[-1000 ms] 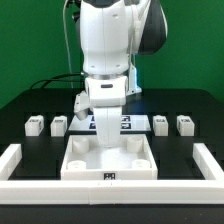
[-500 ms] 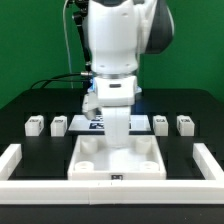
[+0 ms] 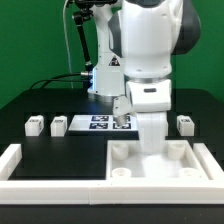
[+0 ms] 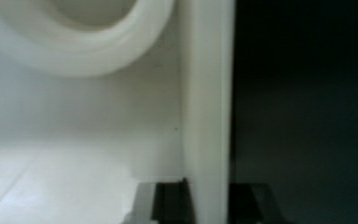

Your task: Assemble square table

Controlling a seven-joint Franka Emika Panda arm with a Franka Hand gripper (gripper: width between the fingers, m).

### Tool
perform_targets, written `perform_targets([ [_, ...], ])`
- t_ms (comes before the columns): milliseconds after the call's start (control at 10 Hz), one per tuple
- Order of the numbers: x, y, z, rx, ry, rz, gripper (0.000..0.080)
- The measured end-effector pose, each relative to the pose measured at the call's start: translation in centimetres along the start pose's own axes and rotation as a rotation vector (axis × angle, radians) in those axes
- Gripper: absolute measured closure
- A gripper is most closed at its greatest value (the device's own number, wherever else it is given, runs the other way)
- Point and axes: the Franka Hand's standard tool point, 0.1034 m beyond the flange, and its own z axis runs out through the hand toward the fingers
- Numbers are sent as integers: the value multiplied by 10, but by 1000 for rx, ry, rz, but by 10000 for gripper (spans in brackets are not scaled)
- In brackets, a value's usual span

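Note:
The white square tabletop [image 3: 127, 166] lies upside down with raised walls and round corner sockets, pushed toward the exterior view's right. My gripper [image 3: 150, 133] reaches down onto its far wall and is shut on it. In the wrist view the wall [image 4: 208, 100] stands between my dark fingers [image 4: 160, 203], with a round socket [image 4: 78, 35] beside it; my gripper [image 4: 208, 203] clamps that edge. Two small white legs [image 3: 35, 125] [image 3: 58, 125] sit at the left and one leg [image 3: 184, 123] at the right. The fourth leg is hidden behind the arm.
The marker board [image 3: 103, 122] lies behind the tabletop, partly covered by the arm. A long white border rail [image 3: 40, 185] runs along the front and up both sides [image 3: 9, 158]; the tabletop rests against its front part, just short of the right part.
My gripper has moved to the exterior view's right, still gripping the tabletop's far wall. The tabletop has slid with it from the middle toward the right corner of the rail.

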Motion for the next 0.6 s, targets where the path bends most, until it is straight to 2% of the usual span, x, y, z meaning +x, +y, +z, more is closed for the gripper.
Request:
perform_targets([
  [400, 0, 0, 1, -5, 1, 9, 732],
  [500, 0, 0, 1, -4, 1, 11, 679],
  [600, -1, 0, 1, -4, 1, 12, 679],
])
